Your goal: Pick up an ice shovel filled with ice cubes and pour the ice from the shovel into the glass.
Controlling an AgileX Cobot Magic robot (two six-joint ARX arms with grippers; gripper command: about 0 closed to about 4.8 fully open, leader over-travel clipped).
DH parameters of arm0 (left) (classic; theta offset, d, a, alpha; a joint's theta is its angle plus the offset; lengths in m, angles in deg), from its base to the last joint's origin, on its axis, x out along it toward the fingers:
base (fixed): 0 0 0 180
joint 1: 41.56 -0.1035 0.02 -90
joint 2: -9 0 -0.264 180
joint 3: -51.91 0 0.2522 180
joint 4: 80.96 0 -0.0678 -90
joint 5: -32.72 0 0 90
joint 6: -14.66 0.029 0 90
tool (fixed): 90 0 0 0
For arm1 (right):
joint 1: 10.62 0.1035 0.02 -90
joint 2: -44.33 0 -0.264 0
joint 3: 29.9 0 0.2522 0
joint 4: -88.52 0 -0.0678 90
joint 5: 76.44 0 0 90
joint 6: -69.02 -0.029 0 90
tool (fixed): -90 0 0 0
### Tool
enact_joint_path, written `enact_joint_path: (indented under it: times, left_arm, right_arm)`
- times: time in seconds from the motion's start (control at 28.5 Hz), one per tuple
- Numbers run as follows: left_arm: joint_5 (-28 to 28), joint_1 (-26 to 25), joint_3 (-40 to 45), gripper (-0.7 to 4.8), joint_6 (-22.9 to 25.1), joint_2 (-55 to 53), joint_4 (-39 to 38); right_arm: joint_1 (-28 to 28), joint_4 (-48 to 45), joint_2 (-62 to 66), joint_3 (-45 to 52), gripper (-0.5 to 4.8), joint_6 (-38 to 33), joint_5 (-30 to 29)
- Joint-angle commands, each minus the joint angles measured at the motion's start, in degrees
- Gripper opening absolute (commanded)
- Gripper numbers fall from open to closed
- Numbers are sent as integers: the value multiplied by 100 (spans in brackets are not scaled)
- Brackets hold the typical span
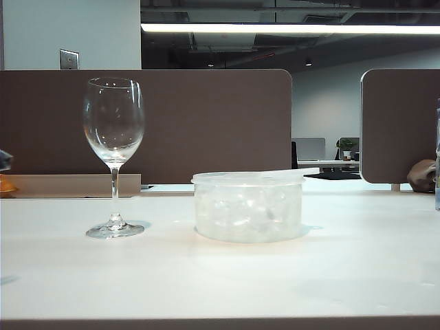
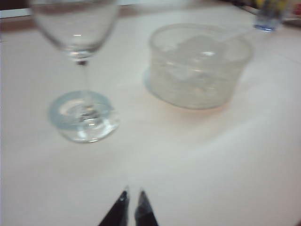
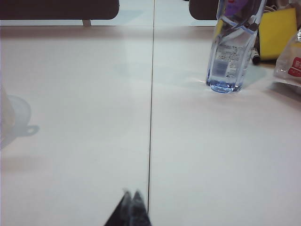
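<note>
Beside tub (image 1: 248,214), clear stemmed glass (image 1: 114,155)

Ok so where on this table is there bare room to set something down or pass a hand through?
Bare room: the wide strip in front of the glass and the tub, the gap between those two, and the stretch from the tub's right side toward the water bottle. Crowded: the corner around that bottle. The left tool and right tool, both shut, hover over bare table.

Exterior camera low at table (image 1: 220,282) edge, facing partitions; left wrist shares glass (image 1: 114,148), tub (image 1: 248,206)
</note>
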Motion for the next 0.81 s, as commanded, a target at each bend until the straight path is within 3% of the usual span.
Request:
enact_joint_path:
  times: [0.04,0.32,0.46,0.63,0.81]
  left_arm:
    - [26,105,-4,29,26,0,-13]
    - [22,105,-2,29,26,125,-11]
    - [24,103,-4,29,26,269,-4]
    - [24,103,-2,29,24,262,-11]
    - [24,101,-2,29,26,262,-11]
  right_arm:
    - [11,-46,2,24,-5,-448,-31]
    - [11,-35,2,24,-5,-2363,-85]
    - [15,-9,2,26,-5,-2671,-422]
    - [24,-87,2,26,-6,-3801,-1029]
    - [26,-304,2,26,-5,-4883,-1193]
